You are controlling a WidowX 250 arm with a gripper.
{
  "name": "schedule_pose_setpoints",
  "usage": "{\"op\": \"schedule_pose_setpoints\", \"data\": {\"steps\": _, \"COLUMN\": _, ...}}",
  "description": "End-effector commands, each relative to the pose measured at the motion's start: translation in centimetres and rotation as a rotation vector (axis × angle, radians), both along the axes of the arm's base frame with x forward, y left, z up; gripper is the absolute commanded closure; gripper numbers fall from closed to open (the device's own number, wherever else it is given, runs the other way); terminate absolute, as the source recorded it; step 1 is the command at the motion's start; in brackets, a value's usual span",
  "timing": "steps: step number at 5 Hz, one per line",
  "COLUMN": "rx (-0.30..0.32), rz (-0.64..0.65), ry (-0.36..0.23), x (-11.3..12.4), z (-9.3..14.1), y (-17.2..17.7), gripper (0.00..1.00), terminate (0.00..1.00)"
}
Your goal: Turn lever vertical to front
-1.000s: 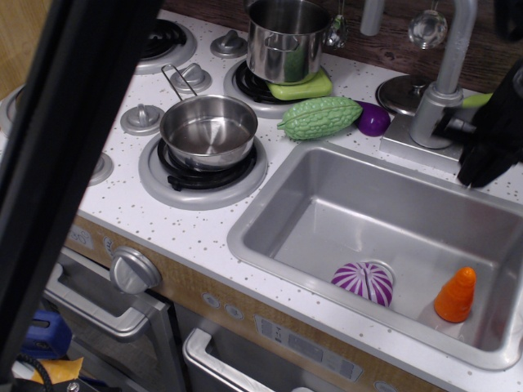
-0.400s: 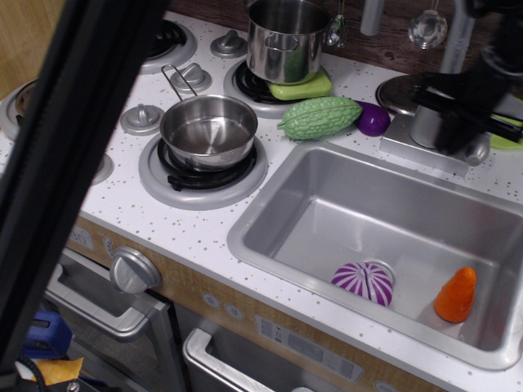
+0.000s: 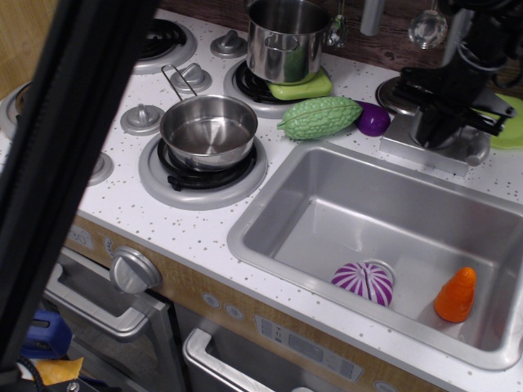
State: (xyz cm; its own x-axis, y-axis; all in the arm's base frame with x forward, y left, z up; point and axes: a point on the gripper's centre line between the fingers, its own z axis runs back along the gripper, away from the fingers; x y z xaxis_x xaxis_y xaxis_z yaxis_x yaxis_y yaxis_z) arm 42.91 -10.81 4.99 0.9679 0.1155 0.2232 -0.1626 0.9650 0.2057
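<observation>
observation.image, single view of a toy kitchen counter. the gripper, black, sits at the back right corner of the counter, over the faucet body on its grey base plate. its dark parts cover most of the body, and whether its jaws are parted or closed on anything cannot be told here. the lever, a short silver-grey stub with a rounded end, shows just below the gripper, at the right end of the base plate, next to the sink's back rim; contact between gripper and lever cannot be confirmed. the faucet pipe rises behind the gripper, partly hidden. a light green plate lies just right of the gripper at the right edge.

the sink takes up the front right part of the counter. in it, a purple-and-white striped ball rests by the drain and an orange cone stands in the front right corner of the basin, the two apart.

behind the sink's left back corner, a green bitter gourd lies touching a purple piece. a small pan sits on the front burner near the counter's middle. a steel pot stands at the back edge on a green pad. grey stove knobs lie between the burners. a black bar crosses the left edge close to the camera.
</observation>
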Motion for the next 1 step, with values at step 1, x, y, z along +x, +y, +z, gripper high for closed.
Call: {"op": "schedule_pose_setpoints", "data": {"steps": 1, "rx": -0.026, "rz": -0.023, "ry": -0.055, "x": 0.07, "z": 3.69, "y": -1.04, "gripper": 0.0, "terminate": 1.0}}
